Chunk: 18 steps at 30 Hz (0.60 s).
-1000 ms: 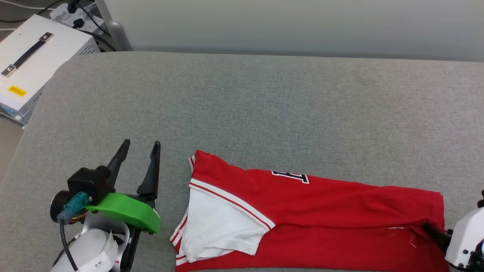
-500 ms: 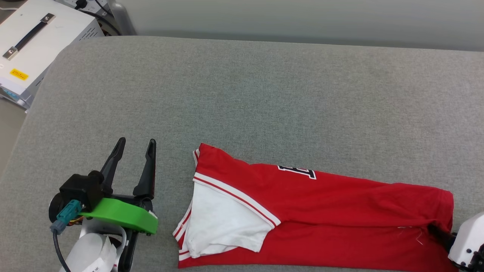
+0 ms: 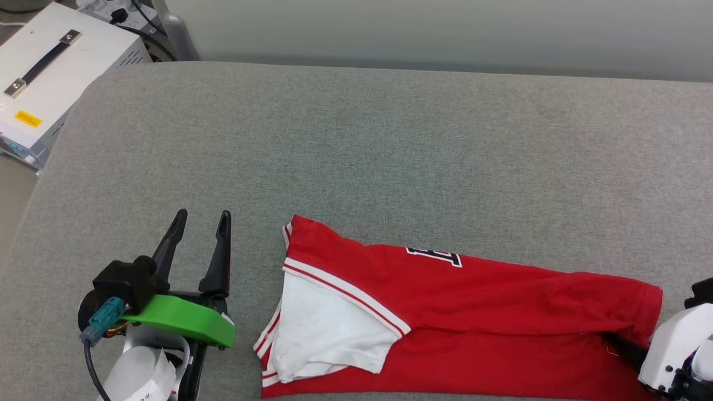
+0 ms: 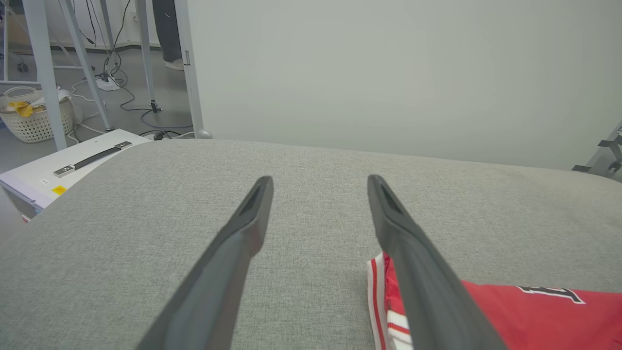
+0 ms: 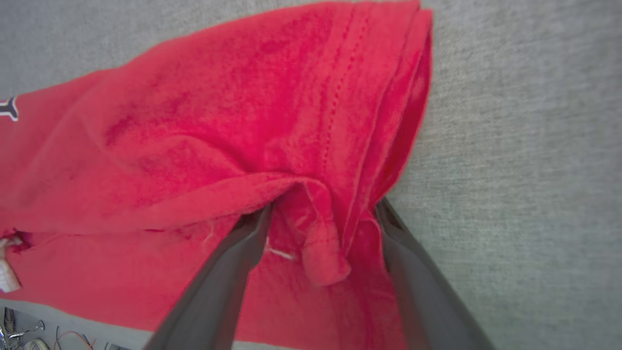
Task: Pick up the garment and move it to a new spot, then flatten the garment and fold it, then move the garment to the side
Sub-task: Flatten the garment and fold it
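While its two dark fingers stand spread almost as wide as they go, the right end effector (image 5: 324,211) straddles a bunched ridge of red hem at one corner of the garment (image 5: 218,121). Cloth lies between the fingers, but nothing is pinched, so it holds nothing for now. The fingertips are tucked under a folded-over upper layer, probably so that closing would catch several layers at once rather than a single sheet.

Outward from there, the garment lies as a long, narrow, folded strip along the near edge of the grey fabric-covered desk (image 3: 390,139). The hem is at the robot's right. A white sleeve (image 3: 323,328) with striped trim is turned up on top at the robot's left, and a sliver of black-and-white lettering (image 3: 434,256) shows at the far fold.

Just beside the sleeve end but apart from it, the left end effector (image 3: 203,217) hovers over bare desk, its fingers parted wide and empty. It looks parked there to take that end next. With both ends held, the strip could be lifted without sagging or unfolding. A white case (image 3: 50,72) stands off the desk's far left corner, well clear of the work.
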{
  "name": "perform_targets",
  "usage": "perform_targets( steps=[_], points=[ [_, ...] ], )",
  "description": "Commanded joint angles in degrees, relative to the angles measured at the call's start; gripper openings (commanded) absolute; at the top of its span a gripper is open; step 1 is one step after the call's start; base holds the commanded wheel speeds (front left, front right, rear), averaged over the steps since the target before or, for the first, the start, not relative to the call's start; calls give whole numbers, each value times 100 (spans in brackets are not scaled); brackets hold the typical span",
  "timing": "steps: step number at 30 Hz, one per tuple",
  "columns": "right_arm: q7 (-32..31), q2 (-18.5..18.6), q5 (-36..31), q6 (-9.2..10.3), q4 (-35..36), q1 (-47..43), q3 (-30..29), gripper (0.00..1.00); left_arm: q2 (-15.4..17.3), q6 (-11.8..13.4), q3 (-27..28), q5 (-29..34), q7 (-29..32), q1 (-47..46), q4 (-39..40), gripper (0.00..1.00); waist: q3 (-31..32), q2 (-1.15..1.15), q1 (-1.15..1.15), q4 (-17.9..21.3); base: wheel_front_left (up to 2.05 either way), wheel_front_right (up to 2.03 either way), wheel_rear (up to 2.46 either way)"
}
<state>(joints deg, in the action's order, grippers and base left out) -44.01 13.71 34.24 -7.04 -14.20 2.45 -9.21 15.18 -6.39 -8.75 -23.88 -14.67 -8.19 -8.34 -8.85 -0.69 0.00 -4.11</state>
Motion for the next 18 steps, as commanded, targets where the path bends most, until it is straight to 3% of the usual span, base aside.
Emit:
perform_targets(
  steps=[1, 2, 18],
  points=[
    [14, -200, 83, -45, -181, -69, 216, 7, -50, -38, 29, 47, -32, 115, -22, 100, 17, 69, 0, -2, 0, 0, 0],
    [91, -159, 70, -45, -195, -64, 235, 0, -64, -49, 42, 59, -32, 120, -40, 100, 29, 69, 0, -4, 0, 0, 0],
    [1067, 463, -105, -45, -440, 92, -26, 0, -163, -106, 150, 133, -32, 216, -129, 100, 180, 69, 0, 37, 0, 0, 0]
  ],
)
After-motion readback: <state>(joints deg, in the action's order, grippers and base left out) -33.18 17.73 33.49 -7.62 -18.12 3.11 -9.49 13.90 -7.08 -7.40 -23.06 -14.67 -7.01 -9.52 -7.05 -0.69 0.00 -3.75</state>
